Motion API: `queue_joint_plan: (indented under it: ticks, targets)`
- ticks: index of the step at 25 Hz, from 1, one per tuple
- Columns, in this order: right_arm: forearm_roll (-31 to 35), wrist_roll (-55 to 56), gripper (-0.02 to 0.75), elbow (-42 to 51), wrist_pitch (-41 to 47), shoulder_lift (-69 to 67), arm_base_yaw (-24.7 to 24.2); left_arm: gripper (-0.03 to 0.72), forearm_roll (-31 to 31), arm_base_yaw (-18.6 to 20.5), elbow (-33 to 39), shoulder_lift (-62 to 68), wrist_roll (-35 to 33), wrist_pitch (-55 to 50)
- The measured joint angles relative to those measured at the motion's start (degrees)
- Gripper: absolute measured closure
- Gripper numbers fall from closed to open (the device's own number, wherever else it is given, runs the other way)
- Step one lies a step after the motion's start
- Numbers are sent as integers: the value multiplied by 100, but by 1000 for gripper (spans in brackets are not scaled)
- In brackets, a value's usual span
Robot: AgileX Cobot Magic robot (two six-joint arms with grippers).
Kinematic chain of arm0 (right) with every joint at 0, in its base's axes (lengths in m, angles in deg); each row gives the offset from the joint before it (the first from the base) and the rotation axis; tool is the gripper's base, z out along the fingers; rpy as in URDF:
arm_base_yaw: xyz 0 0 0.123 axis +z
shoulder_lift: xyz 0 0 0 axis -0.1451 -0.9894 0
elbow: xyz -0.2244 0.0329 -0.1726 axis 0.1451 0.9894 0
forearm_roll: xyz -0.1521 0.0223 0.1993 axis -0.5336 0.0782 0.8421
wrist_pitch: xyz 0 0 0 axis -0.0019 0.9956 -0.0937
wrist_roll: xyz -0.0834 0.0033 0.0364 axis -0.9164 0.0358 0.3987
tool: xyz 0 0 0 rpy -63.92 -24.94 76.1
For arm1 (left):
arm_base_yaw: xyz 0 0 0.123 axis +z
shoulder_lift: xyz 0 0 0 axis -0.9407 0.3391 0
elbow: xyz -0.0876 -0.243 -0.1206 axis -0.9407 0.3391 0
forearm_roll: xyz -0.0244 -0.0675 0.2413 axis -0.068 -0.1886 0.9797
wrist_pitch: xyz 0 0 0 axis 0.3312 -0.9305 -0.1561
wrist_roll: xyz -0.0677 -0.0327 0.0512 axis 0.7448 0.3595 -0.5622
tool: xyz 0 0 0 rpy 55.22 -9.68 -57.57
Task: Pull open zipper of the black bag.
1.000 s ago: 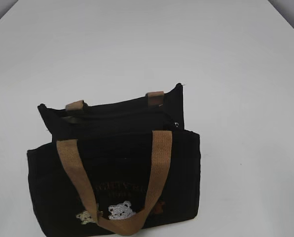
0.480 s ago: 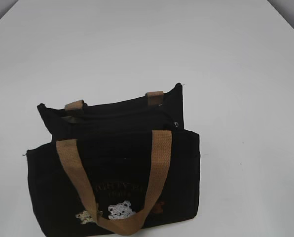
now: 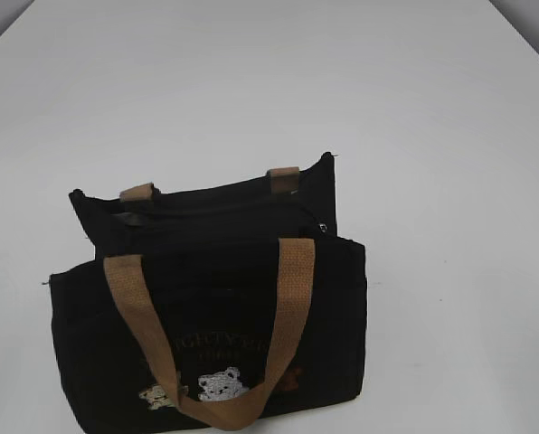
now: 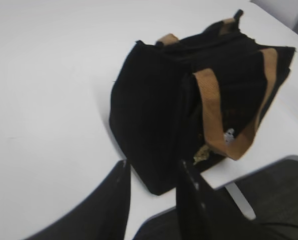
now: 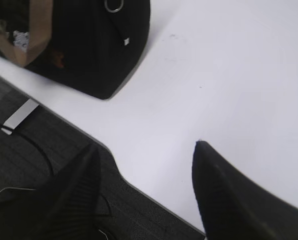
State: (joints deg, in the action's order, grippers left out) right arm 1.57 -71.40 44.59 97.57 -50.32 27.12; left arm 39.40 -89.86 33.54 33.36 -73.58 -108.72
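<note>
Bag (image 3: 215, 298) has barely shifted; zipper (image 3: 224, 210) apparently remains closed, left gripper (image 4: 154, 187) and right gripper (image 5: 144, 170) both parted, empty.

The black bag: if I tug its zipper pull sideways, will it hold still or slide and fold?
The black bag is soft fabric with a sagging top edge, so it will probably buckle rather than resist. It stands free on the smooth white table, so it will likely slide or tip. Its tan handle hangs limp, offering no bracing.
</note>
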Motion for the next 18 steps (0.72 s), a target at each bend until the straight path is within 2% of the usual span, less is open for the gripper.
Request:
queue_joint_plan:
  ticks: [5, 8, 11, 18]
  targets:
    - [91, 5, 283, 0, -6, 23, -1350, 449, 0, 1409, 0, -100, 0, 0]
    - [91, 5, 283, 6, -6, 248, -1797, 449, 0, 1884, 0, -107, 0, 0]
    - [120, 5, 283, 11, -11, 539, -1940, 449, -5, 1948, 0, -107, 0, 0]
    - [238, 5, 283, 17, -4, 566, -1945, 449, -11, 1948, 0, -107, 0, 0]
